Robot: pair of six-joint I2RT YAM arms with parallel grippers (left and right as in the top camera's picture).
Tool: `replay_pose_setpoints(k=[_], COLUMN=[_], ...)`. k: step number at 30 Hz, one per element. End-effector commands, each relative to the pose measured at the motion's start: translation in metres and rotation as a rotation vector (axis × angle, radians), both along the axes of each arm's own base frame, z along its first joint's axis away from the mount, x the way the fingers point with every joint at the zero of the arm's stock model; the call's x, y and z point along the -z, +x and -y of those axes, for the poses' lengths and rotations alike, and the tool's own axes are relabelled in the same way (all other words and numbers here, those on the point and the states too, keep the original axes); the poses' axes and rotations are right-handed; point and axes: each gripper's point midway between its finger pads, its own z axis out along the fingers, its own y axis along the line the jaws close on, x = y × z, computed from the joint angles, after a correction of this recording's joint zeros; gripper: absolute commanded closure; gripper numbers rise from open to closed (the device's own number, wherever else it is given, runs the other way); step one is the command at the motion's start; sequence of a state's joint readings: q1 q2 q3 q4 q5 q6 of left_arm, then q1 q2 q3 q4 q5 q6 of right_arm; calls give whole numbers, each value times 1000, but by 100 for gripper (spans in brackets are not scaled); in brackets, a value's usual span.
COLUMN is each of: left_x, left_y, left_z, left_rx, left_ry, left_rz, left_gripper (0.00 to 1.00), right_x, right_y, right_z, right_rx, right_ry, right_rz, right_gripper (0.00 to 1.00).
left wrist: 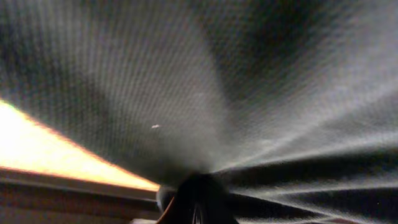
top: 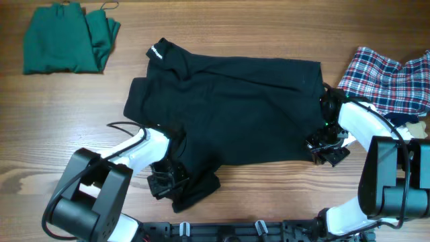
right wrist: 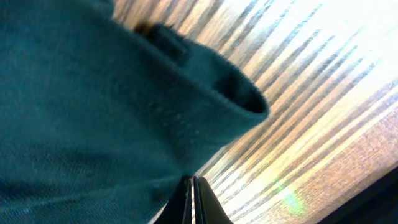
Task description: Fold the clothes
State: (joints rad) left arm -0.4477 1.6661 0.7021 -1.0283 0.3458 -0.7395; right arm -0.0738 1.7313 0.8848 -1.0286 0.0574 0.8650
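Observation:
The black collared shirt [top: 228, 107] lies spread across the middle of the wooden table, collar at upper left. My left gripper [top: 168, 180] sits at its lower left corner, where the cloth is bunched, and is shut on it. In the left wrist view the dark fabric [left wrist: 186, 74] fans out in tight folds from the shut left gripper [left wrist: 198, 199]. My right gripper [top: 325, 146] is at the shirt's lower right corner. In the right wrist view its fingers [right wrist: 193, 190] are pressed together on the hem of the fabric [right wrist: 93, 112], which looks teal there.
A green garment [top: 64, 40] lies folded at the far left corner. A red-blue-white plaid shirt [top: 390, 77] is crumpled at the right edge, close behind the right arm. Bare wood table [top: 282, 202] shows along the front.

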Motion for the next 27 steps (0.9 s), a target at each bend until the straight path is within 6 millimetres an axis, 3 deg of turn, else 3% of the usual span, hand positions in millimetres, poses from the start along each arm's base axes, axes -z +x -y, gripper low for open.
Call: replay_pose_setpoints(k=[1, 5, 7, 10, 12, 15, 16, 18, 20, 23, 27], left_x=[-2, -36, -55, -72, -78, -80, -81, -84, -90, -99, -101], left_y=[0, 22, 40, 67, 87, 125, 137, 159, 185, 215, 221], left_z=[-13, -31, -28, -18, -15, -6, -1, 6, 11, 6, -1], left_rx=[6, 42, 42, 30, 30, 20, 10, -17, -16, -42, -42], left_ry=[88, 207, 196, 158, 159, 134, 112, 77, 37, 12, 17], left_rz=[12, 114, 199, 321, 407, 565, 613, 696, 795, 902, 920], left_gripper=[96, 96, 96, 94, 85, 57, 44, 35, 31, 24, 11], right_x=[-10, -47, -71, -109, -139, -174, -177, -176, -165, -127, -73], right_y=[1, 27, 48, 80, 117, 158, 164, 178, 190, 213, 226], right_z=[12, 22, 22, 20, 0, -33, -34, -32, -33, -55, -54], right_rx=[69, 38, -70, -260, -463, -591, -586, -556, -512, -531, -372], right_ry=[-91, -138, -122, -101, -7, 133, 133, 123, 144, 300, 344], right_rz=[43, 216, 325, 469, 644, 878, 907, 939, 939, 930, 838], right_gripper=[96, 96, 93, 66, 22, 11, 11, 11, 12, 16, 21])
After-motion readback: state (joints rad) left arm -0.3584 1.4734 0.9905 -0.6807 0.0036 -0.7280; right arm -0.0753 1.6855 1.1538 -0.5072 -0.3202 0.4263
